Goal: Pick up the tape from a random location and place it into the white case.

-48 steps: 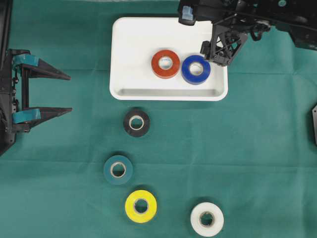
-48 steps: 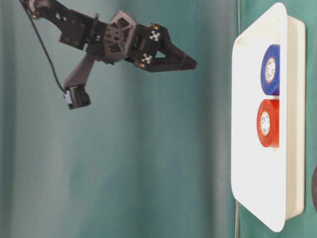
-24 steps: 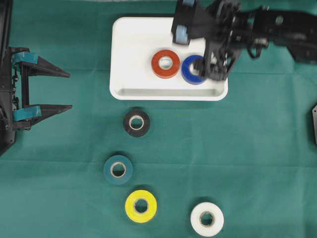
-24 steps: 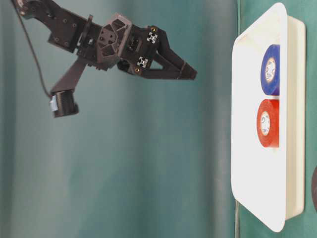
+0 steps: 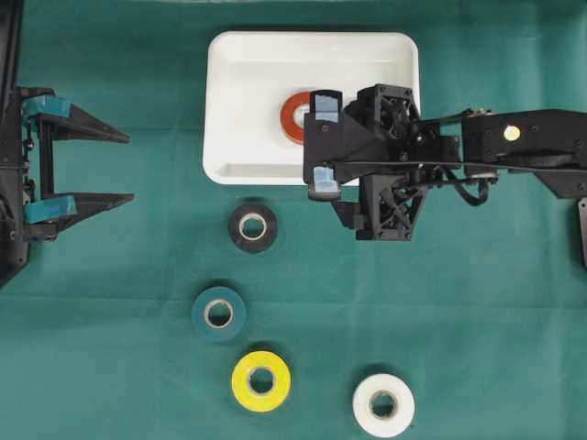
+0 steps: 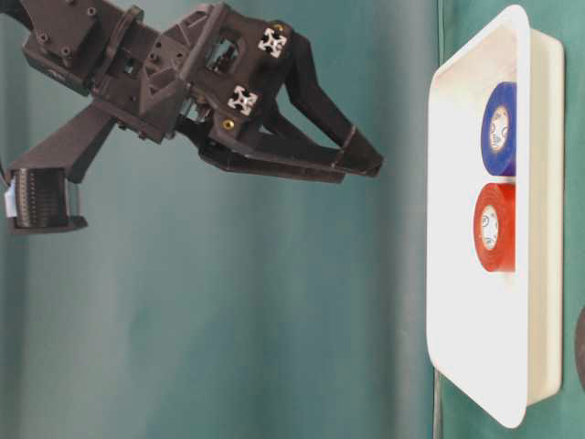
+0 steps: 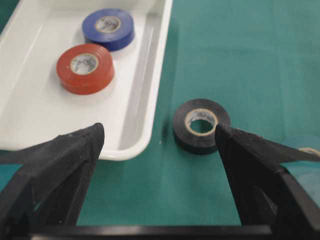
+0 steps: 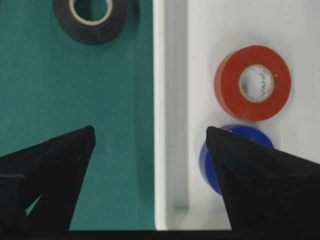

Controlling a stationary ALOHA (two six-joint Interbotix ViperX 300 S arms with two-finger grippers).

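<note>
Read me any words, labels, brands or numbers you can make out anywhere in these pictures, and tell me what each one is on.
None can be read.
Red tape roll, inner core: faint print, too blurred to read.
Blue tape roll, inner core: faint print, too small to read.
Black tape roll, white case: no text visible.

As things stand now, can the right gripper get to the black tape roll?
Probably yes. The right gripper is open and empty above the white case's front edge; the black tape roll lies uncovered on the cloth just beyond.

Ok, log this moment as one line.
in white case: red tape, blue tape | right gripper: open, empty, above case edge | left gripper: open, idle | black tape: on cloth
</note>
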